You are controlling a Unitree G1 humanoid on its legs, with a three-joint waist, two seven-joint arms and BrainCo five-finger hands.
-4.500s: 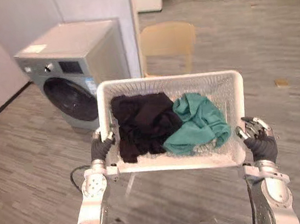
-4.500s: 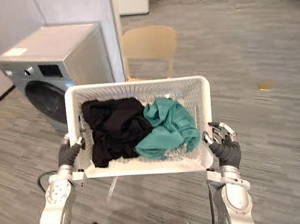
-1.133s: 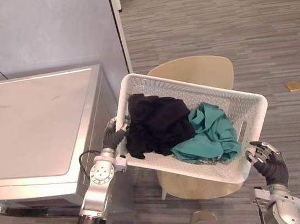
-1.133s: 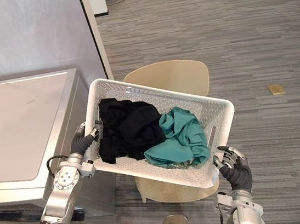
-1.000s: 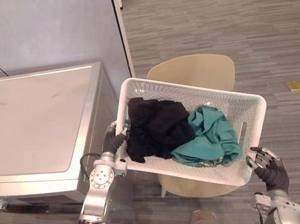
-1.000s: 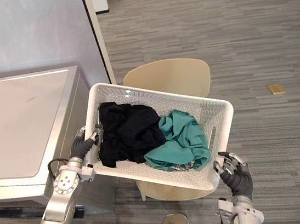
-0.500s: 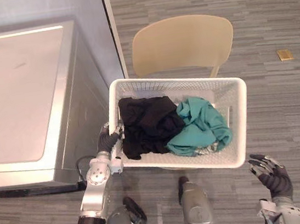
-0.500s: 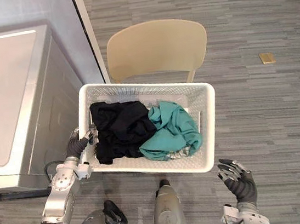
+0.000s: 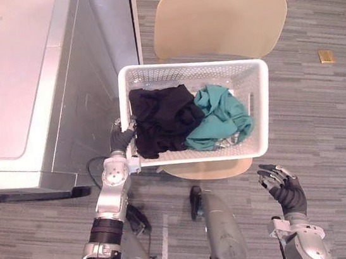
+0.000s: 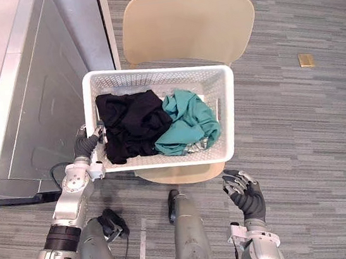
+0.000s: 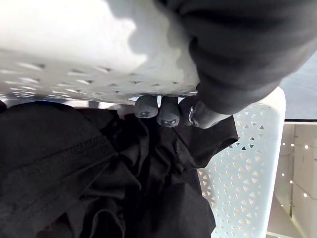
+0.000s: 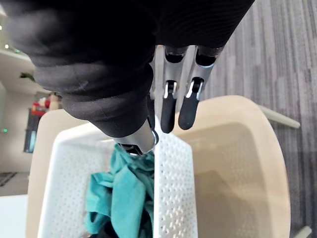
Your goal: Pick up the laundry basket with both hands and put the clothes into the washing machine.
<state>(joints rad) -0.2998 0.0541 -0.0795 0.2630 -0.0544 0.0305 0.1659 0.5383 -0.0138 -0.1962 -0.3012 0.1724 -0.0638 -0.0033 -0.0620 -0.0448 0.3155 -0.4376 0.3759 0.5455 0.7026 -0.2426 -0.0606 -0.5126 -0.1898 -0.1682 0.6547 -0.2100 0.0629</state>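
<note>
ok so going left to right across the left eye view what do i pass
washing machine → left hand on the laundry basket rim → black clothes → teal garment → right hand → small tan piece

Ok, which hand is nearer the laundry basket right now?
Left. The left hand grips the laundry basket at its left rim, fingers curled over it. The right hand hangs open off the basket's near right corner, not touching it.
</note>
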